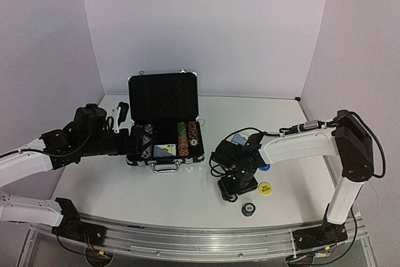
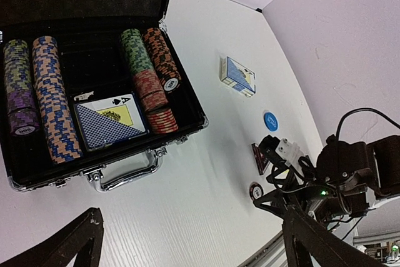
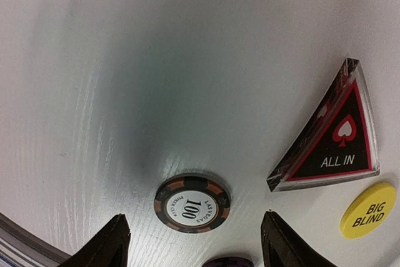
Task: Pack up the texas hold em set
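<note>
The black silver-trimmed case [image 1: 164,95] lies open, with rows of striped chips [image 2: 53,101] and a blue card deck [image 2: 106,123] inside. My left gripper [image 1: 125,142] hangs open at the case's left end, its fingers [image 2: 78,245] wide apart and empty. My right gripper [image 3: 195,248] points down at the table, open, one jaw on either side of a black-and-orange 100 chip [image 3: 192,204] without touching it. Right of the chip lie the triangular ALL IN marker [image 3: 334,136] and a yellow BIG BLIND button [image 3: 369,210]. A purple chip [image 3: 228,261] peeks in at the bottom edge.
A second blue deck [image 2: 237,76] and a blue round button [image 2: 270,120] lie on the white table right of the case. A loose chip [image 1: 249,209] sits near the front edge. White walls enclose the table on three sides.
</note>
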Tool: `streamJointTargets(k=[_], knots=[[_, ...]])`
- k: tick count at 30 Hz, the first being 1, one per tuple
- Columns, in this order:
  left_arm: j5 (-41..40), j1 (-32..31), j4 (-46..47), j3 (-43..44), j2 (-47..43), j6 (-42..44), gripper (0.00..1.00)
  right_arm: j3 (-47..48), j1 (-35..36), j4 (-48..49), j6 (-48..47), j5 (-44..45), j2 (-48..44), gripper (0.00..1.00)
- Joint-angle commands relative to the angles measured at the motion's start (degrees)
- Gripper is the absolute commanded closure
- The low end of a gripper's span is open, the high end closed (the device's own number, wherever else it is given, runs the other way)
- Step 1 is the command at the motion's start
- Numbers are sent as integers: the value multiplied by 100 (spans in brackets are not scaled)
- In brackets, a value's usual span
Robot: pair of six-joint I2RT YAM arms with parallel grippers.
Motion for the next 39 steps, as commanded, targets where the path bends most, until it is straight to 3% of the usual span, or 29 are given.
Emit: streamJointTargets(k=[1,14,24,39], knots=[[-24,9,66,-42,-120,-220,0,-62,-25,143,35,-68,172,33],[81,9,150,40,87,-229,0,-219,-29,291,114,-167,342,56],[1,9,53,94,41,-191,0,-133,69,215,162,-55,471,63],[363,9,387,52,280,-323,0,401,228,-345,-142,358,-411,65]])
